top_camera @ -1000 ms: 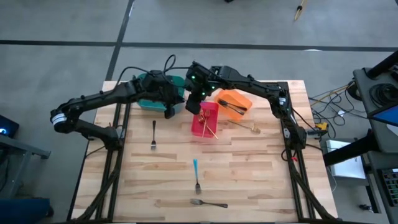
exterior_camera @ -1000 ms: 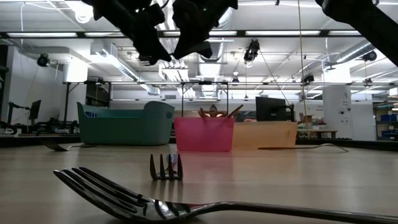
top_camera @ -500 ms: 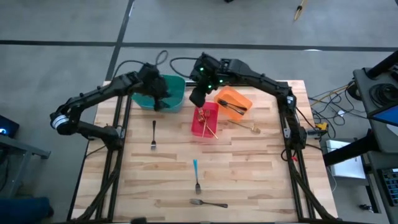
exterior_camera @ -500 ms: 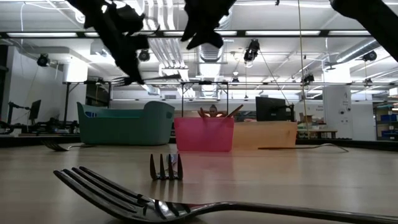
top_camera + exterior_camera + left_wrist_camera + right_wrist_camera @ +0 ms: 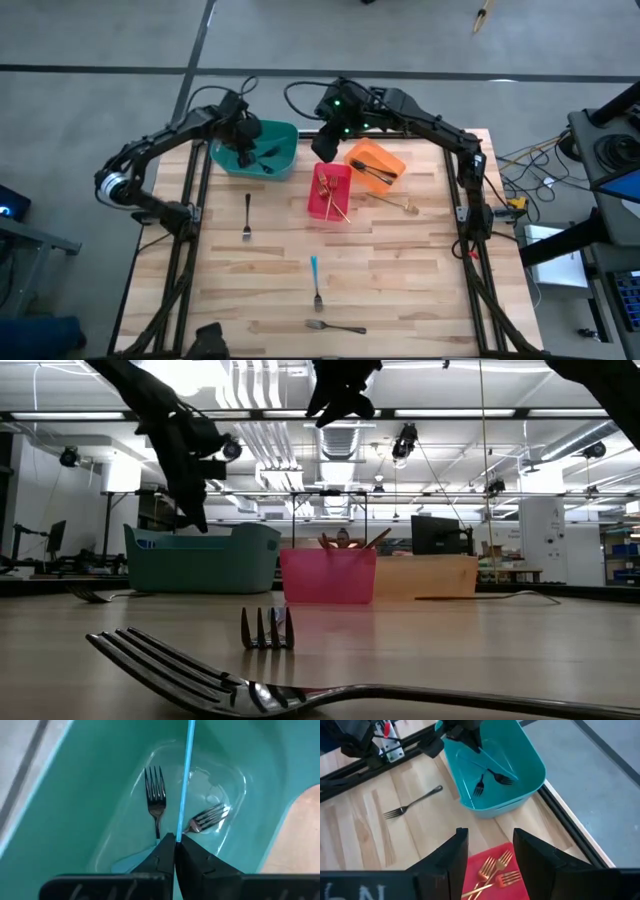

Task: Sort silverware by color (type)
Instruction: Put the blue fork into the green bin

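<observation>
My left gripper [image 5: 246,140] hangs over the teal bin [image 5: 283,160] at the far left, shut on a fork with a thin light-blue handle [image 5: 188,775]. Two more forks [image 5: 156,795] [image 5: 207,817] lie on the bin's floor. My right gripper [image 5: 490,855] stands open and empty, high above the gap between the teal bin and the red bin [image 5: 330,192]. The red bin holds gold forks [image 5: 496,870]. A dark fork [image 5: 247,215], a blue-handled fork [image 5: 316,280] and a silver fork [image 5: 335,326] lie flat on the table. My left gripper pinches the fork's blue handle [image 5: 181,827] between its two shut fingers. The fingers slant down into the teal bin from above, and the handle runs on past their tips, along them. The fingers hide which end they have. Whether the fork's far end touches the bin, I cannot tell.
An orange bin [image 5: 375,165] with dark forks stands right of the red bin. Another piece of cutlery [image 5: 395,202] lies on the table in front of it. The near half of the wooden table [image 5: 400,290] holds only the loose forks.
My left gripper, still shut on the blue-handled fork, has swung from beside the red bin toward the table's far left corner, sunk and tipped downward over the teal bin. My right gripper has risen and drawn back a little toward the far edge.
</observation>
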Action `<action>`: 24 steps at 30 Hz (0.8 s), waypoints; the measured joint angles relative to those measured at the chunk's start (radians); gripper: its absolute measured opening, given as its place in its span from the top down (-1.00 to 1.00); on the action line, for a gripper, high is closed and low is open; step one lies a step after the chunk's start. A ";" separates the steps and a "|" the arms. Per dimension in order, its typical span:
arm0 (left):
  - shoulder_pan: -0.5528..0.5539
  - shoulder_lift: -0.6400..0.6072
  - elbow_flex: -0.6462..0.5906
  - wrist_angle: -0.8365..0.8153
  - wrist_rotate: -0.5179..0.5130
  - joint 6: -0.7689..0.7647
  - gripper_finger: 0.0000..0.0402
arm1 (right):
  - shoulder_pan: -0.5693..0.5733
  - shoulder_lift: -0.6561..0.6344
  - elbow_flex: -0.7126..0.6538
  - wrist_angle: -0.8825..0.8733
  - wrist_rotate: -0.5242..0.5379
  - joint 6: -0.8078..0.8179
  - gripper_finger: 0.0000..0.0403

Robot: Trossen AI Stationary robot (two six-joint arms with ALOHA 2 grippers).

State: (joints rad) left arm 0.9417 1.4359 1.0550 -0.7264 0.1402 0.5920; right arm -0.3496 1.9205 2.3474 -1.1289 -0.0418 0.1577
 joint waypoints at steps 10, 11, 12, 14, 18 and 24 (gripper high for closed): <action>0.000 0.128 0.073 -0.005 -0.001 0.043 1.00 | 0.000 -0.001 0.000 0.004 0.046 0.002 0.29; 0.000 0.138 0.075 -0.014 -0.001 0.057 1.00 | 0.000 -0.001 0.000 0.004 0.052 0.001 0.28; 0.000 0.147 0.076 -0.023 -0.001 0.069 1.00 | -0.001 -0.001 0.000 0.004 0.053 0.001 0.28; 0.000 0.159 0.076 -0.034 -0.001 0.088 1.00 | -0.002 -0.001 0.000 0.004 0.054 0.000 0.27; 0.000 0.183 0.076 -0.042 0.000 0.106 1.00 | -0.003 -0.001 0.000 0.004 0.071 -0.002 0.29; 0.000 0.217 0.076 -0.046 0.000 0.131 1.00 | -0.011 -0.001 0.000 0.006 0.071 -0.001 0.31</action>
State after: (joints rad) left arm 0.9417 1.6526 1.1313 -0.7719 0.1398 0.7234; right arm -0.3607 1.9198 2.3474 -1.1232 0.0296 0.1563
